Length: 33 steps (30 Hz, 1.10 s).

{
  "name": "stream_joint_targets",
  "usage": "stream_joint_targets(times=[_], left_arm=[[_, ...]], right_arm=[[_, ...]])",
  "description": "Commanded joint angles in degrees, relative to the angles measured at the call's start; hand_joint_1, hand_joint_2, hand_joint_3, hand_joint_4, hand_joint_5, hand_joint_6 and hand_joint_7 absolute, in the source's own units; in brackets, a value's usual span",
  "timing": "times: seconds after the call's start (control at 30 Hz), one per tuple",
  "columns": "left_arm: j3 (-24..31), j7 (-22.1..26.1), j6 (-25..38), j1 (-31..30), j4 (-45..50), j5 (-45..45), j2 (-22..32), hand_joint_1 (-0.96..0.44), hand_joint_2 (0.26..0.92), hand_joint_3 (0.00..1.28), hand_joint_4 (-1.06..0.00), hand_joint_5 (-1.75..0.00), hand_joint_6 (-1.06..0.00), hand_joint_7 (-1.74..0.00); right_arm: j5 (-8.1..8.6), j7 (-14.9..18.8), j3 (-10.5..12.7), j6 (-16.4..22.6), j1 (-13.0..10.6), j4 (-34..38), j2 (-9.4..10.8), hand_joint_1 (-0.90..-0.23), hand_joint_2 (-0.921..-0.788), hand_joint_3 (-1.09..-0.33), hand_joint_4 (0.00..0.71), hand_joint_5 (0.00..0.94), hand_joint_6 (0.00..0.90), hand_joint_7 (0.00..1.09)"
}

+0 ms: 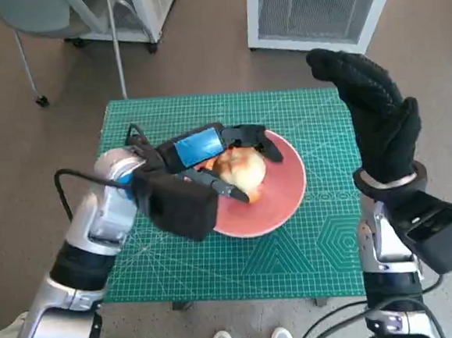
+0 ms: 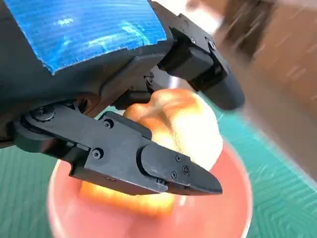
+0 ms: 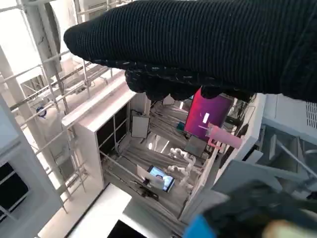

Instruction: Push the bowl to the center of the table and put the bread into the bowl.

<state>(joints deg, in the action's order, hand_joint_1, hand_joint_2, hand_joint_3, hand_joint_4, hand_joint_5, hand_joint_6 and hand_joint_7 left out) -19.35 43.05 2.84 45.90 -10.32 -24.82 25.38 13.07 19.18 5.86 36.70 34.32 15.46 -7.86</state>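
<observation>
**Bread held over the bowl, right hand lifted clear**

Head view: a pink bowl (image 1: 280,204) sits near the middle of the green cutting mat (image 1: 241,262) that covers the small table. The left hand (image 1: 209,156), blue tape across its back, reaches in over the bowl's near-left rim, and its black fingers close around the bread (image 1: 242,170) — a pale, golden-brown roll lying within the bowl's outline. Whether the roll already rests on the bowl's floor or hangs just above it cannot be told from here. The right hand (image 1: 374,114), in its knitted glove, is raised above the mat's right edge, well apart from the bowl, fingers extended together and holding nothing.

Left wrist view: the taped back of the left hand (image 2: 99,74) fills one corner; one black finger (image 2: 173,168) crosses in front of the bread (image 2: 188,124) and another curls behind it, so the roll is gripped between them. The pink bowl (image 2: 228,208) lies directly beneath, with green mat (image 2: 282,198) beyond its rim.

Right wrist view: the gloved right hand (image 3: 208,44) stretches as a dark band — nothing in it — with shelving and a room behind.
</observation>
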Motion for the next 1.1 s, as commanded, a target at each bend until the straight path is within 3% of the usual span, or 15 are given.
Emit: stream_joint_targets(times=[0.03,0.23,0.4,0.47,0.57,0.73,0.87,1.1], left_arm=[[0.49,0.78,1.06,-1.08,3.22,1.62,0.12,-0.21,0.812,0.07,-0.17,-0.01,-0.25,-0.19],[5.5,-2.78,-0.83,-2.42,4.61,6.99,-0.82,-0.43,0.849,0.04,-0.13,0.0,-0.25,-0.14],[12.07,-10.1,-8.38,-3.32,3.48,13.33,-3.45,-0.59,0.899,0.08,-0.14,0.0,-0.26,-0.13],[14.38,-12.59,-11.56,-3.8,2.58,16.27,-4.98,-0.65,0.91,0.17,-0.14,0.0,-0.27,-0.13],[17.76,-14.94,-15.28,-4.55,1.83,21.79,-7.57,-0.73,0.918,0.44,-0.15,-0.01,-0.27,-0.14],[22.08,-17.7,-19.23,-5.3,0.26,29.45,-11.36,-0.78,0.921,0.66,-0.18,-0.02,-0.26,-0.15],[24.42,-18.87,-21.1,-6.22,-0.72,33.82,-13.41,-0.8,0.921,0.7,-0.2,-0.03,-0.26,-0.16],[26.7,-19.37,-22.17,-7.58,-0.4,40.51,-16.77,-0.77,0.921,0.64,-0.22,-0.02,-0.26,-0.15]], right_arm=[[-0.82,-0.62,0.29,-0.19,-1.33,0.14,-0.2,-0.677,-0.921,-0.835,0.252,0.001,-0.001,0.62],[-1.02,-1.03,0.15,-0.63,-1.08,-0.2,-0.08,-0.681,-0.921,-0.835,0.251,0.001,-0.001,0.62],[-0.81,-1.26,0.08,-1.16,-0.84,-0.55,0.08,-0.688,-0.921,-0.835,0.25,0.001,-0.001,0.62],[-0.88,-1.42,0.06,-1.29,-0.73,-0.64,0.13,-0.691,-0.921,-0.834,0.25,0.001,-0.001,0.62],[-0.9,-1.64,0.01,-1.53,-0.46,-0.74,0.17,-0.694,-0.921,-0.833,0.25,0.001,-0.001,0.62],[-0.94,-2.01,0.04,-2.21,0.41,-1.19,0.05,-0.695,-0.921,-0.831,0.251,0.001,-0.001,0.62],[-0.84,-2.22,0.16,-2.64,1.37,-1.28,-0.11,-0.69,-0.921,-0.828,0.253,0.002,-0.001,0.62],[-0.76,-2.14,0.16,-2.98,3.22,-1.13,-0.17,-0.67,-0.921,-0.815,0.262,0.007,-0.001,0.64]])
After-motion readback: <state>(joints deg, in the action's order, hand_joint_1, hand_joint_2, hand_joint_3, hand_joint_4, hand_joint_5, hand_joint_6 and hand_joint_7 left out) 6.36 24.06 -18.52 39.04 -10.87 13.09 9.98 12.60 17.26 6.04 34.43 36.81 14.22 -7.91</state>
